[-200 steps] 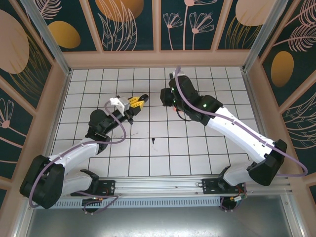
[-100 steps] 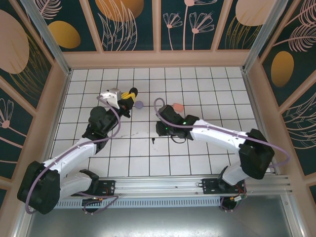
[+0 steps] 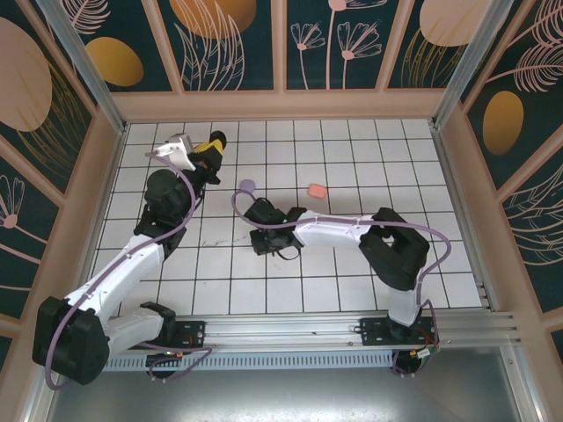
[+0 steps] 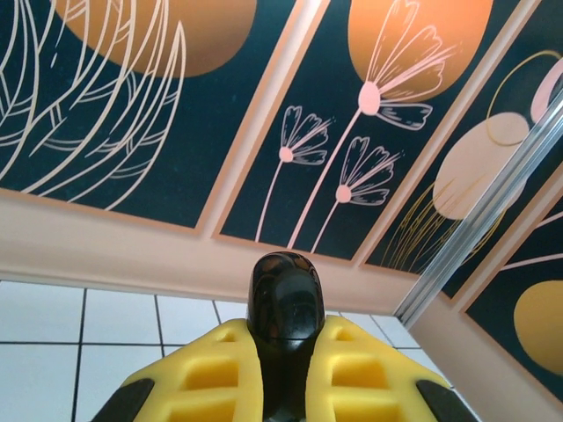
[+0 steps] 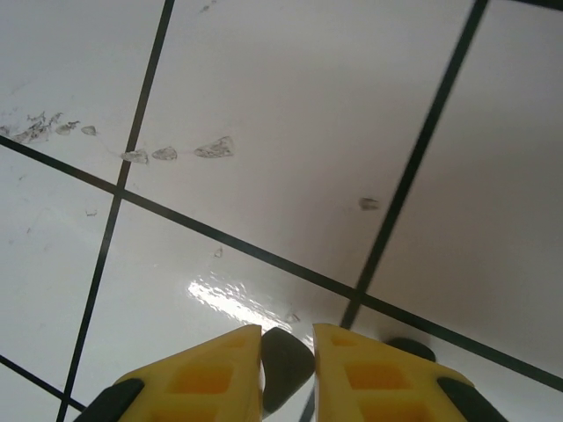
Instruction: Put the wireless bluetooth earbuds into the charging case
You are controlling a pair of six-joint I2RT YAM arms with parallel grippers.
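Left jaws on black case (image 4: pixel 283 294), right jaws on dark earbud (image 5: pixel 283 365).

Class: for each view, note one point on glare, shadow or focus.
Top external: even light, soft shadows on the table. Left wrist: wall sharp, dull sheen on the black item. Right wrist: bright glare on the tile; yellow fingers slightly soft.

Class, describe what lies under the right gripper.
White gridded table. Between the fingers of the right gripper sits a small dark piece, likely an earbud; its lower part is hidden.
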